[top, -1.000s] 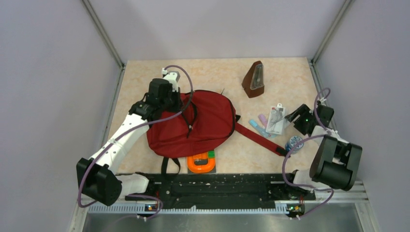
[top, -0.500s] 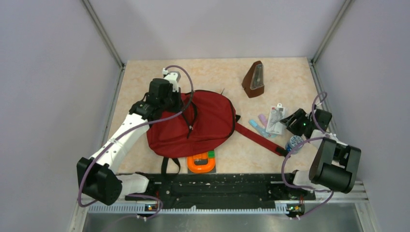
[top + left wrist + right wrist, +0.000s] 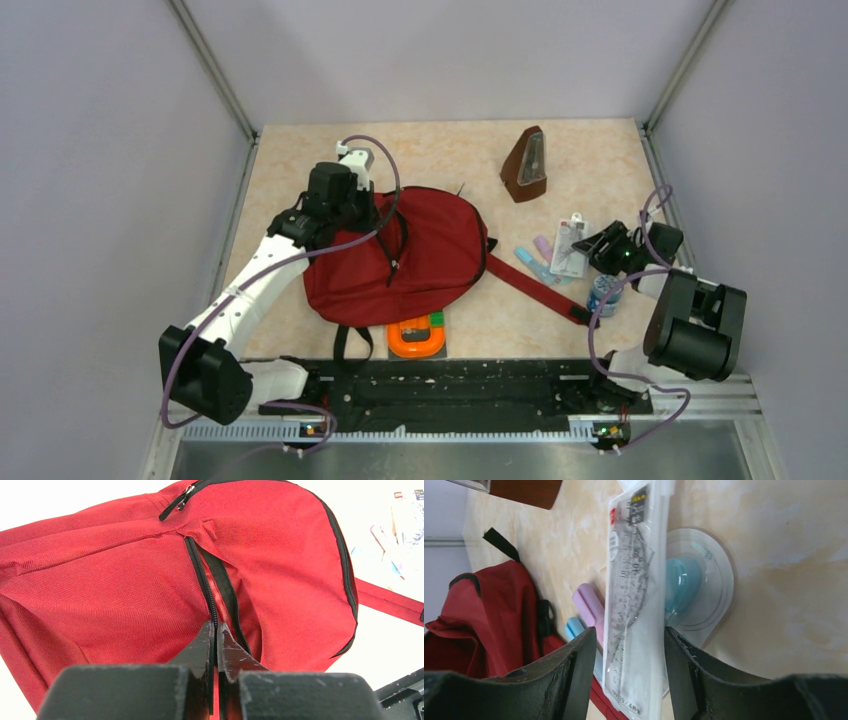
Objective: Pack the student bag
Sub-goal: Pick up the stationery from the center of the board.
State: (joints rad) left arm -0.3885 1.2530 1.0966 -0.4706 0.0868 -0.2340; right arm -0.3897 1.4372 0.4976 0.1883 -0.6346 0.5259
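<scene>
The left arm was stretched out far, the left end effector [image 3: 216, 627] pinched tight. The right arm sat folded near, the right end effector [image 3: 628, 640] with jaws parted.

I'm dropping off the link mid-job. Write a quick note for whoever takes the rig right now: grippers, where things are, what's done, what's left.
Left gripper: shut on the student bag, pinching it at the zipper line.
Right gripper: open, one finger on each side of the clear ruler packet, not clamped on it.
Lying loose outside the bag: brown pyramid-shaped object, pink stick, blue roll, orange item at the bag's near edge.
Done: nothing visibly packed.
Left: grip the packet, then get it and the rest into the bag.
</scene>
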